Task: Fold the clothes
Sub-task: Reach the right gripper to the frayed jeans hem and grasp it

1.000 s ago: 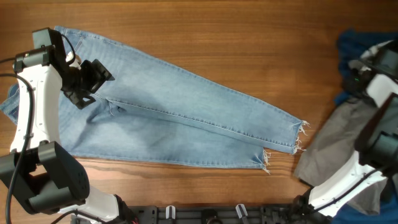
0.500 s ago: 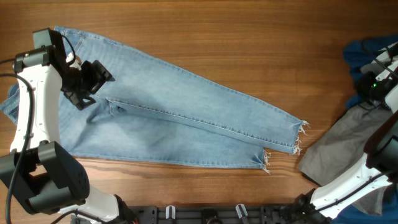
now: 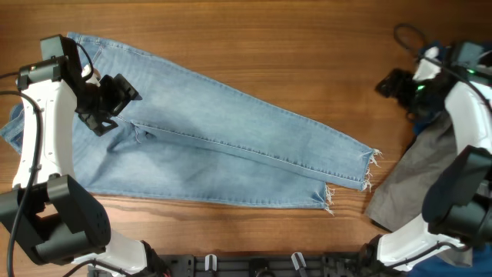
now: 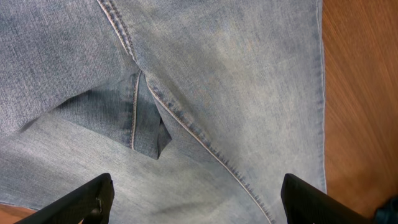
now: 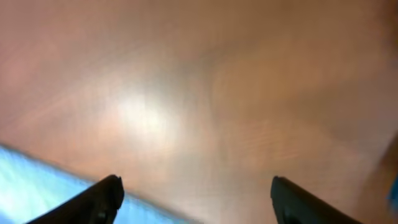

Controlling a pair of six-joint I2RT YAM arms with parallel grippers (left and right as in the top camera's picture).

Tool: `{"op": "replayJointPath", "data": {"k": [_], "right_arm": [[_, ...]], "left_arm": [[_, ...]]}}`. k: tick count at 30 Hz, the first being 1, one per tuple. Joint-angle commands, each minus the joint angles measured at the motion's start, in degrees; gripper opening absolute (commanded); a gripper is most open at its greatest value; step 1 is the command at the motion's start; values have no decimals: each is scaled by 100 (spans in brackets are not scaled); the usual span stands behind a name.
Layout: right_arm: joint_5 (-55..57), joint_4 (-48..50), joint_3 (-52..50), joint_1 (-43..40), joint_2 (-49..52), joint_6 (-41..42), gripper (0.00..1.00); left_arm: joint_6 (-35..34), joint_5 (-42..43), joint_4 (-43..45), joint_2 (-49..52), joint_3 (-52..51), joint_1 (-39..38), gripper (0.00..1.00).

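Jeans flat on table, grey garment beside frayed hems, left fingers spread above them, right fingers spread, empty

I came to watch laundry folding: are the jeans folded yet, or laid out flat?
Laid out, not yet folded: the jeans stretch full length across the table, with both frayed hems showing at one end.

Light blue jeans flat, diagonal; grey garment beside

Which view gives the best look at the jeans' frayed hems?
Overhead: both frayed hems show at the leg ends. Left wrist shows only the jeans around the crotch seam; right wrist is blurred, mostly table.
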Motion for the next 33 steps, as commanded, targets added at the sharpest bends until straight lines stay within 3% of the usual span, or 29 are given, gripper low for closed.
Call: {"op": "replayJointPath", "data": {"k": [1,5,11,28,30,32,33], "right_arm": [[1047,-763,-160,389,7,212,84],[1768,-1440,-247,682,9,601,85],[2184,-1657,-254,824,11,632,85],[1294,-966,-1565,844,11,610,83],[1241,-835,-1587,844,11,610,77],[1161,-640,-1589,841,11,610,53],[1141,-570,-1589,841,11,632,47]], "left_arm": [[131,-59,13,57,33,-31,87],[131,-59,52,57,33,-31,89],[131,-57,144,57,33,-31,89],[131,-57,144,57,33,-31,90],[131,-57,144,57,33,-31,90],[131,-57,144,57,33,-31,90],[131,-57,142,57,33,-31,90]]}}
